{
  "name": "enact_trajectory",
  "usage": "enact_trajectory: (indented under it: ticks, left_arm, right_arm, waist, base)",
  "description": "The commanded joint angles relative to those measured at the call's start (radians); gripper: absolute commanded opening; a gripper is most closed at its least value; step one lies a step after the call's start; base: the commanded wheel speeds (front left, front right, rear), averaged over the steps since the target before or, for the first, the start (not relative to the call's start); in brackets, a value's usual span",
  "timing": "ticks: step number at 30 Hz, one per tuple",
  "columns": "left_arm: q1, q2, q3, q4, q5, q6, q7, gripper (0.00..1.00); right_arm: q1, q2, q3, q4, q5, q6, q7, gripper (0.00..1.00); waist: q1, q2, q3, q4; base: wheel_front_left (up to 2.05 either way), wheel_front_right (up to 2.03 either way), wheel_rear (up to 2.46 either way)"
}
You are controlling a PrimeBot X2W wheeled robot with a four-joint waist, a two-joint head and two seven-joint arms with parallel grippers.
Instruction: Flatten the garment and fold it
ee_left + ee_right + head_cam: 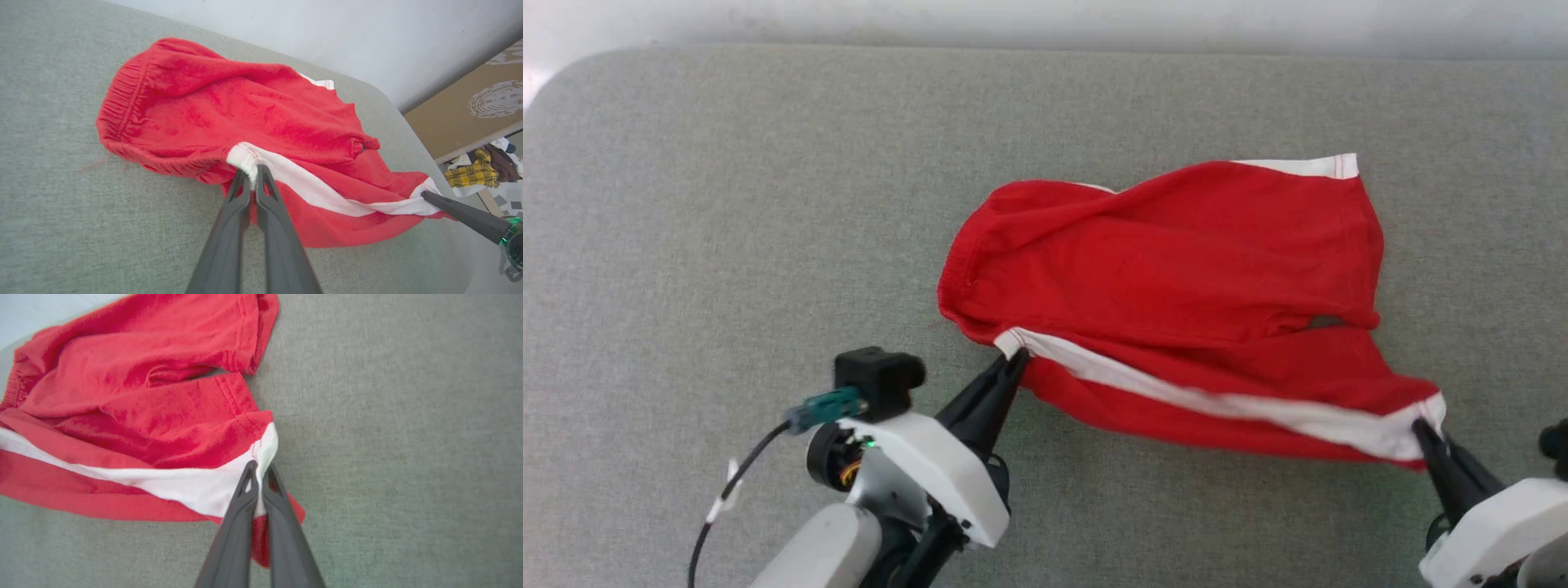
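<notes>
Red shorts rumpled, left fingers, right fingers both pinching white stripe ends

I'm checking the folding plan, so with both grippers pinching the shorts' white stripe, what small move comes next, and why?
Probably draw the left gripper and right gripper apart: they pinch the waistband end and the hem end of the white stripe, and the shorts lie bunched and creased between them.

The garment lies on the surface between left hand and right hand.
</notes>
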Motion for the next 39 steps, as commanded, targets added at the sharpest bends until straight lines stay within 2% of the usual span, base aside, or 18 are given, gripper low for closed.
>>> enact_trajectory:
  ticks: [1, 5, 10, 19, 23, 27, 32, 39]
  left_arm:
    - [0.014, -0.003, 0.012, -0.004, -0.012, 0.001, -0.012, 0.0]
    - [0.033, 0.007, 0.068, -0.041, -0.046, -0.001, -0.056, 0.0]
    - [0.011, 0.044, 0.124, -0.096, -0.061, 0.001, -0.06, 0.0]
    - [-0.198, 0.134, 0.198, -0.133, -0.041, 0.033, 0.056, 0.0]
    - [-0.318, 0.148, 0.22, -0.126, -0.054, 0.044, 0.125, 0.0]
    - [-0.426, 0.16, 0.241, -0.086, -0.07, 0.054, 0.186, 0.0]
    - [-0.528, 0.178, 0.222, -0.002, -0.063, 0.047, 0.259, 0.0]
    - [-0.719, 0.16, 0.211, 0.133, -0.01, 0.043, 0.261, 0.0]
  right_arm:
    - [-0.019, 0.001, -0.004, -0.002, 0.013, -0.001, -0.018, 0.0]
    - [-0.071, 0.001, -0.006, -0.009, 0.059, -0.001, -0.095, 0.0]
    - [-0.186, 0.001, 0.002, -0.05, 0.055, -0.001, -0.12, 0.0]
    - [-0.494, 0.001, 0.064, -0.074, -0.005, -0.001, -0.033, 0.0]
    - [-0.646, 0.0, 0.081, -0.055, -0.008, -0.001, 0.022, 0.0]
    - [-0.774, -0.002, 0.085, -0.001, -0.006, -0.001, 0.085, 0.0]
    - [-0.893, -0.003, 0.097, 0.108, -0.025, -0.001, 0.17, 0.0]
    - [-1.113, -0.002, 0.135, 0.281, -0.114, -0.001, 0.189, 0.0]
  waist:
    - [0.0, 0.0, -0.017, -0.007]
    - [0.0, 0.0, -0.062, -0.017]
    - [0.0, 0.0, -0.126, -0.028]
    - [0.0, 0.0, -0.205, -0.042]
    - [0.0, 0.0, -0.21, -0.045]
    - [0.0, 0.0, -0.191, -0.048]
    - [0.0, 0.0, -0.128, -0.053]
    - [0.0, 0.0, 0.053, -0.066]
  base:
    - [0.0, 0.0, 0.0]
    - [0.0, 0.0, 0.0]
    - [0.0, 0.0, 0.0]
    - [0.0, 0.0, 0.0]
    - [0.0, 0.0, 0.0]
    - [0.0, 0.0, 0.0]
    - [0.0, 0.0, 0.0]
    - [0.0, 0.0, 0.0]
